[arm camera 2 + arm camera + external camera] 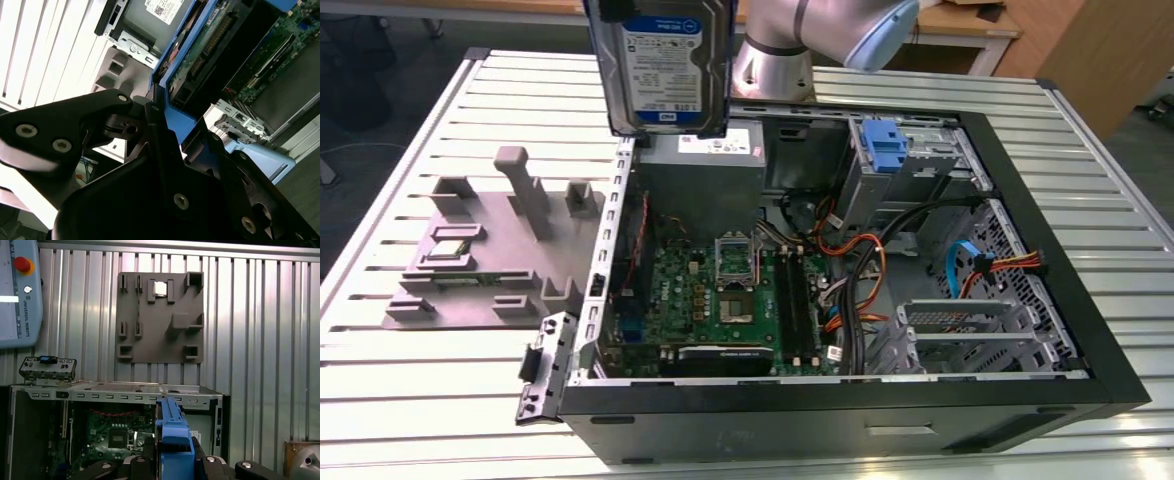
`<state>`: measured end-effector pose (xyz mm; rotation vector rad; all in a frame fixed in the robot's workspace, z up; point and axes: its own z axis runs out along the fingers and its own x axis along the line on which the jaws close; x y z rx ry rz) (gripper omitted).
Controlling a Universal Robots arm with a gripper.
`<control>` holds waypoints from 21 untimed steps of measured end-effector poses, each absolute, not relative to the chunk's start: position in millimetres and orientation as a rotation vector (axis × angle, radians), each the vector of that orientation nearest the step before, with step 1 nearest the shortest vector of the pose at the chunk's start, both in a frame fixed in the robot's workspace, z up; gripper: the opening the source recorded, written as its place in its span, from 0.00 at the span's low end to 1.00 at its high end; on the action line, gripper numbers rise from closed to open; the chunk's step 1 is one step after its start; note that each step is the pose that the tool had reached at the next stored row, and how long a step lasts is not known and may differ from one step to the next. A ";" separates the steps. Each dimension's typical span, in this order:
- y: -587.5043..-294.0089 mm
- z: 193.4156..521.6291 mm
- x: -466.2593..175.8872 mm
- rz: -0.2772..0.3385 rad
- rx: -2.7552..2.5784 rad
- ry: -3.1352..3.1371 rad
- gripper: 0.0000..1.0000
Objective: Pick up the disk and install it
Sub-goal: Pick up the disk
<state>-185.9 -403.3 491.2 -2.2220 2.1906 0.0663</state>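
- The ribbed metal worktop [400,400] carries everything.
- An open black computer case [854,410] lies on its side on the worktop, with its inside facing up.
- The silver robot arm [814,40] comes in at the far edge, behind the case.
- A grey fixture plate [540,250] with raised blocks and slots lies flat on the worktop. It is just beside the case, on the exterior view's left.
- A green motherboard [720,300] covers the case floor, with orange cables [1001,265] off to the exterior view's right of it.
- A grey power supply box [700,150] sits in the far corner of the case.
- The disk [670,60] is held upright in the air over that far corner, above the power supply. Its blue-and-white label faces the exterior camera. In the second wrist view its green circuit side [200,50] and a blue side rail show.
- The end effector [175,460] is clamped on the disk, with a black finger [210,462] on either side of the blue rail (in both wrist views it presses against the plastic).
- A blue bracket [887,145] stands on the metal drive cage at the far side of the case, well apart from the disk.
- A small square chip [450,250] rests in one pocket of the fixture plate.
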 end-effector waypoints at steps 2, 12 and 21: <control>-403.3 491.1 -185.3 0.066 -2.222 2.191 0.36; -403.3 491.1 -184.4 0.066 -2.222 2.191 0.36; -403.3 491.2 -179.3 0.066 -2.222 2.191 0.36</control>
